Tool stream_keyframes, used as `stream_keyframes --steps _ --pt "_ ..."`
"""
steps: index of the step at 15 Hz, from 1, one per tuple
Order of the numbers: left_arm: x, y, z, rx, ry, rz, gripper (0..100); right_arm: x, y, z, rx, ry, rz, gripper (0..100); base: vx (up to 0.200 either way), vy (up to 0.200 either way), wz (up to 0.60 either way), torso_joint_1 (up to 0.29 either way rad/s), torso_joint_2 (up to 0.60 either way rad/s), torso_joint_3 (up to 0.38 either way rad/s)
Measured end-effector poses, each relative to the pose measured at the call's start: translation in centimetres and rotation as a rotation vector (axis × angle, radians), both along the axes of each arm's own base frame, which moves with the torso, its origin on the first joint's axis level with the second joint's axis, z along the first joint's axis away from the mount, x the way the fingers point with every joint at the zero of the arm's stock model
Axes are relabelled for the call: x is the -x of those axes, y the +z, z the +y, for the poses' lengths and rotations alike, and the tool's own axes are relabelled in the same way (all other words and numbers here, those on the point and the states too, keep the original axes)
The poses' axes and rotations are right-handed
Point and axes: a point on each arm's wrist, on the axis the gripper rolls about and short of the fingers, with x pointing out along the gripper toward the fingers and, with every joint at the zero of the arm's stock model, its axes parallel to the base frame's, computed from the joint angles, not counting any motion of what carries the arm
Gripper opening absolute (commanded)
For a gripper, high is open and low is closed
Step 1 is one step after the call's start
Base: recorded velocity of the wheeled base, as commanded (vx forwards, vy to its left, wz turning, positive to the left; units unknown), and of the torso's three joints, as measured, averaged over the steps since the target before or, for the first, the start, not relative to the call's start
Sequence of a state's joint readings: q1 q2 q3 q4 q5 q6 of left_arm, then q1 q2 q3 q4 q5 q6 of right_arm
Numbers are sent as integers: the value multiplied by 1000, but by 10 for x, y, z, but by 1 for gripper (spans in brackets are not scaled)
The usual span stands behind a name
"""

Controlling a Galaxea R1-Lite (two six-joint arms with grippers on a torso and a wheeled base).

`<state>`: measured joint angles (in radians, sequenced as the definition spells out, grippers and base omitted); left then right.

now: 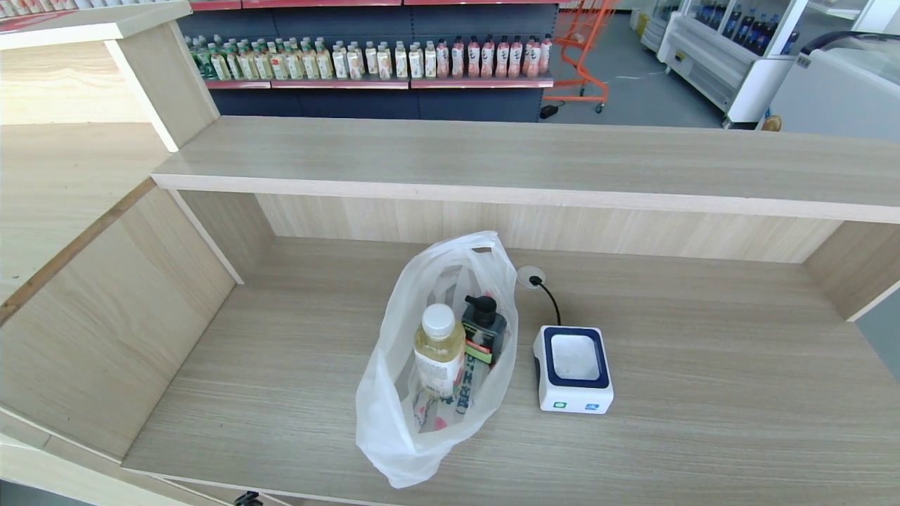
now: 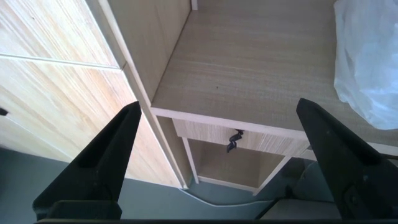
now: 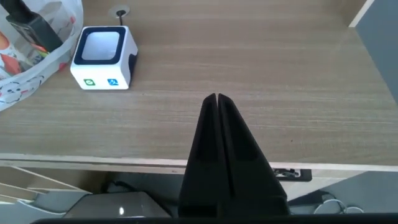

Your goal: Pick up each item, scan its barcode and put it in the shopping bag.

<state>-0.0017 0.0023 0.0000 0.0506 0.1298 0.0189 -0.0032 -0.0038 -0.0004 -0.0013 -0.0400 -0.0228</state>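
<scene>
Bag (image 1: 385, 393): white plastic, standing open at the middle of the counter (image 1: 703, 436), mouth up, so you can look straight into it
Bottle (image 1: 439, 351): pale yellow drink with a white cap, upright inside the bag on its left side
Pump bottle (image 1: 484, 329): dark, with a black pump head, inside the bag just right of the bottle; whether the two touch I cannot tell
Scanner (image 1: 573, 367): white box with a blue-framed window facing up, just right of the bag; its cable (image 1: 550, 299) runs to a port farther back in the counter
Left gripper (image 2: 219, 103): fingers spread wide with nothing between them, off the near left corner of the counter
Right gripper (image 3: 216, 98): fingers pressed together on nothing, at the near edge, well right of the scanner
Done: both items you can see sit in the bag, so I judge them scanned and packed
Left: by my reading little or nothing; you look at or near the end of the job
Writing: both bottles carry printed labels, and the bag has red and blue print low down, all too small to read; the scanner's near face shows a green icon and a blue icon
</scene>
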Motion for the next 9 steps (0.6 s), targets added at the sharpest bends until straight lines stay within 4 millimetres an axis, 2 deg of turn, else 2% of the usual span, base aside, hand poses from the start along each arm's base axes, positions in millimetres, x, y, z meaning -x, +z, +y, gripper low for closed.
stream_keyframes --steps 9 --pt "0 0 0 0 0 -1 100 0 0 0 6 0 3 0 0 0 0 0 0 0"
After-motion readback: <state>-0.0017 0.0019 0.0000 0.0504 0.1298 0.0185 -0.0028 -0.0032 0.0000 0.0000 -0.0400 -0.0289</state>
